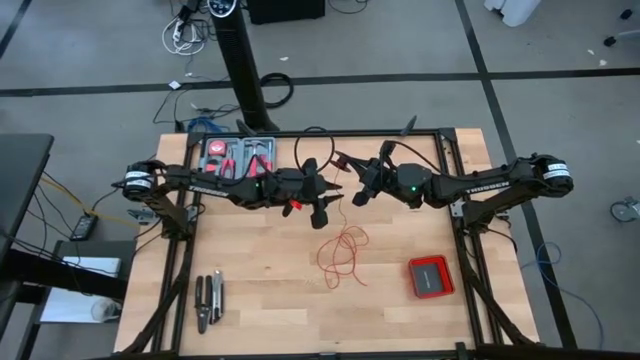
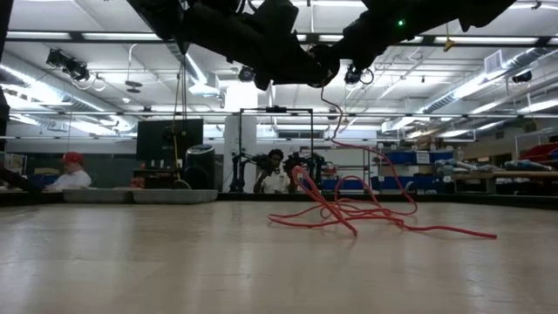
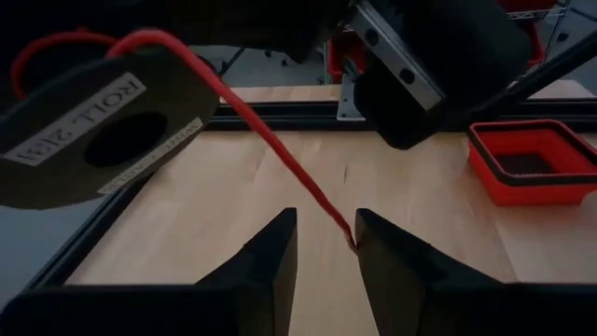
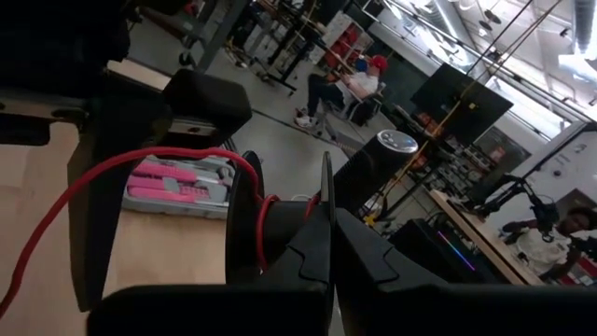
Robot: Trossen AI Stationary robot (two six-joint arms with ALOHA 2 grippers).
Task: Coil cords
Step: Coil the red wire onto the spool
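Fingers of the right gripper (image 4: 328, 245) clamp the small black spool (image 4: 250, 224) mid-frame while the left gripper (image 3: 322, 245), fingers apart, guides the thin red wire (image 1: 343, 252) trailing onto the desk (image 1: 260, 300), apparently for winding.

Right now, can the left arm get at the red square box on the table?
Probably yes. The red square box lies apart from the loose red wire, with bare table between. But the left gripper has the wire running between its open fingers, which could drag along.
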